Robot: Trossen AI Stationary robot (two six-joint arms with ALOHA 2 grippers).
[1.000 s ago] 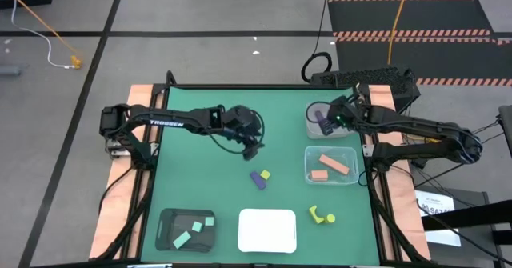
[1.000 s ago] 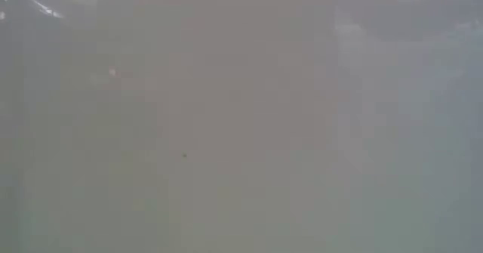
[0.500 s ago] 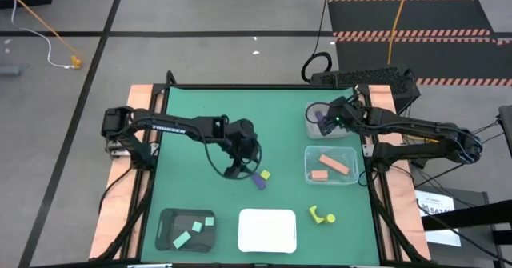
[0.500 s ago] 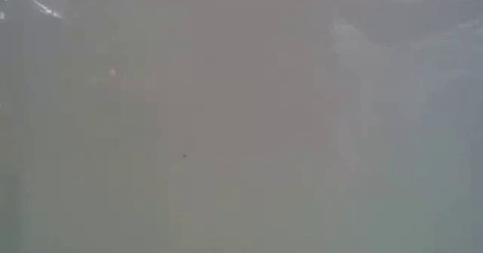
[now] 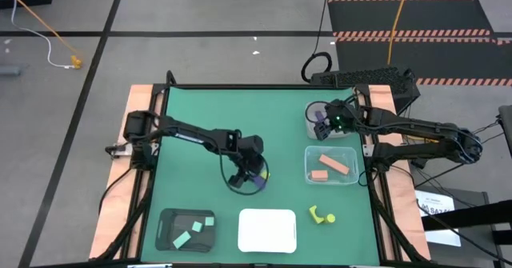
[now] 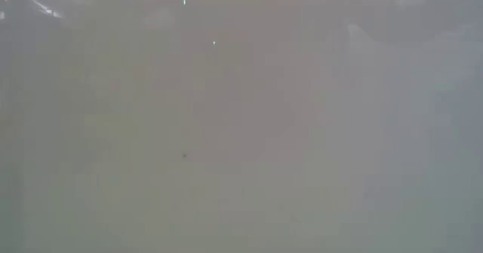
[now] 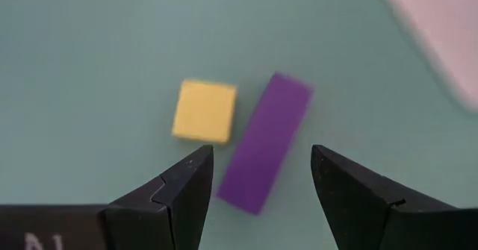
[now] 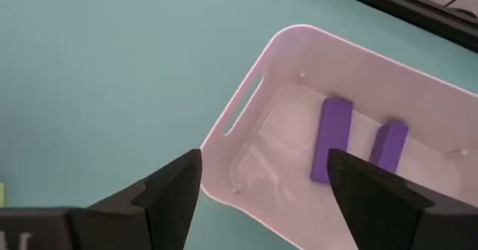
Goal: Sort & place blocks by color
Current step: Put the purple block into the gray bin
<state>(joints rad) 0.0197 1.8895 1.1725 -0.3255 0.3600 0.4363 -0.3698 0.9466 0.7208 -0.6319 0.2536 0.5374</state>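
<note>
A purple bar block (image 7: 265, 151) lies flat on the green table, with a yellow cube block (image 7: 205, 112) close beside it. My left gripper (image 7: 261, 179) is open above them at mid-table (image 5: 250, 174), its fingers standing on either side of the bar's near end without touching it. My right gripper (image 8: 265, 183) is open and empty over the pale tray (image 8: 246, 93) at the far right (image 5: 322, 122). Two purple bars (image 8: 334, 138) (image 8: 390, 145) lie on that tray's floor.
A clear tray (image 5: 308, 172) holds salmon-orange blocks at the right. Two yellow blocks (image 5: 322, 215) lie near the front right. A black tray (image 5: 164, 220) with mint green blocks and a white tray (image 5: 267, 230) stand at the near edge. A pale surface fills the low view.
My left gripper has travelled from the table's middle toward the near edge, coming down over the purple bar and yellow cube. The blocks on the table have stayed where they were.
</note>
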